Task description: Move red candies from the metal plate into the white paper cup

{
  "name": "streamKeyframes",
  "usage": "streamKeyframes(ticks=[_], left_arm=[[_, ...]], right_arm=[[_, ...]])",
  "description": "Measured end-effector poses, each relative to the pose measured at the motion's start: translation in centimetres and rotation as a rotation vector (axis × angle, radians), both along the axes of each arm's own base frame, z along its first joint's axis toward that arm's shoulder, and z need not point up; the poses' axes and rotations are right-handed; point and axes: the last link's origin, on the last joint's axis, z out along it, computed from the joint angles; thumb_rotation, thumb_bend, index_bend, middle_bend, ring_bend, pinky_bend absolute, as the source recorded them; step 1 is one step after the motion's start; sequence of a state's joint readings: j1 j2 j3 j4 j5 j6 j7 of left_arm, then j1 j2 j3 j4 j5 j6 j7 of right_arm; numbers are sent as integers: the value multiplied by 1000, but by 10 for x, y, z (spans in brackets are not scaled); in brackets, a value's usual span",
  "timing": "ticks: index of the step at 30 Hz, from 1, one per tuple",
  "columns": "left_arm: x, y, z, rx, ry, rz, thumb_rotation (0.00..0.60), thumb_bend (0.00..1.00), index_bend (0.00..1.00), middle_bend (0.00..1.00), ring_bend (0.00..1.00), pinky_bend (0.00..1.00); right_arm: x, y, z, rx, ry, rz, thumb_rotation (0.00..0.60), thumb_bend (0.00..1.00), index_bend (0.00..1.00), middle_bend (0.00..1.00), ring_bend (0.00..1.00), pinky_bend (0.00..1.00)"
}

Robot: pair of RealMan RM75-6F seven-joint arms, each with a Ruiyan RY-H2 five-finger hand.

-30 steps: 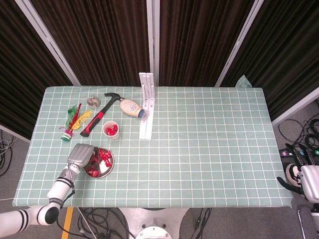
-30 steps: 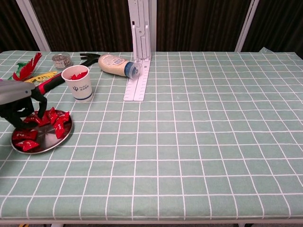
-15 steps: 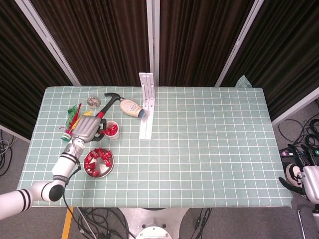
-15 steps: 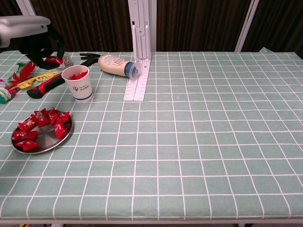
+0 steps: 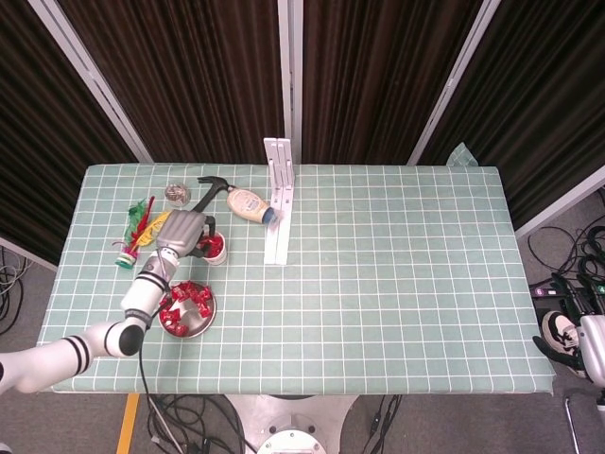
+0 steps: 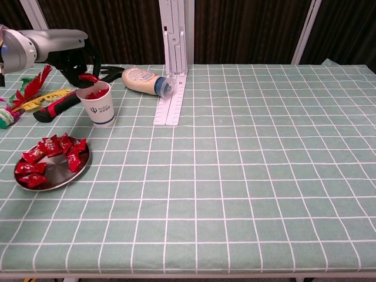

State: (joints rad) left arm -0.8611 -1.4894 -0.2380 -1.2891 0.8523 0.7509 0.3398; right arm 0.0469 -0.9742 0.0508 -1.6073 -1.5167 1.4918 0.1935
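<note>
My left hand [image 6: 75, 63] [image 5: 187, 233] hovers just above the white paper cup [image 6: 100, 104] [image 5: 214, 250] and pinches a red candy [image 6: 89, 77] over its rim. The cup stands upright with red candies inside. The metal plate [image 6: 54, 173] [image 5: 195, 323] lies on the table in front of the cup and holds several red candies [image 6: 59, 147] [image 5: 186, 298]. The white back of my right hand [image 5: 590, 345] shows at the right edge of the head view, well off the table; its black fingers can be made out.
A hammer with a red handle [image 6: 57, 106] lies just behind the cup. Coloured feathers [image 6: 32, 88] are at the far left. A mayonnaise bottle [image 6: 144, 80] lies beside a white upright bracket [image 6: 174, 64]. A small glass jar [image 5: 176, 193] stands at the back left.
My left hand rose from the plate with a red candy and moved back and to the right, so that it now sits over the cup. The right hand stayed put.
</note>
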Motion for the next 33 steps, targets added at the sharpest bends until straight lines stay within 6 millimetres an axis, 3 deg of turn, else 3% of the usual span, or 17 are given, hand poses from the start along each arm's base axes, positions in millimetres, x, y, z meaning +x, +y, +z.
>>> streamKeyframes(ticks=[10, 18, 22, 25, 29, 33], left_arm=[[1, -10, 4, -30, -8, 0, 600, 368, 362, 942, 996, 1000], [-3, -32, 28, 29, -50, -28, 600, 292, 370, 942, 996, 1000], [-20, -53, 41, 74, -58, -34, 600, 283, 415, 944, 996, 1000], [-39, -74, 46, 87, -59, -24, 600, 282, 512, 950, 996, 1000], [-62, -99, 42, 58, -8, -10, 600, 283, 549, 952, 996, 1000], [-77, -109, 35, 35, 31, 32, 600, 282, 549, 950, 996, 1000]], right_arm=[[3, -2, -2, 4, 0, 9, 600, 88, 76, 213, 55, 337], [5, -2, -2, 5, -1, 22, 600, 89, 75, 213, 56, 337], [6, -3, -3, 10, -5, 26, 600, 88, 76, 213, 56, 337], [5, -4, -3, 12, -5, 27, 600, 89, 76, 213, 56, 337], [6, -5, -6, 21, -8, 33, 600, 89, 76, 213, 56, 338], [6, -6, -6, 20, -8, 36, 600, 88, 76, 213, 55, 339]])
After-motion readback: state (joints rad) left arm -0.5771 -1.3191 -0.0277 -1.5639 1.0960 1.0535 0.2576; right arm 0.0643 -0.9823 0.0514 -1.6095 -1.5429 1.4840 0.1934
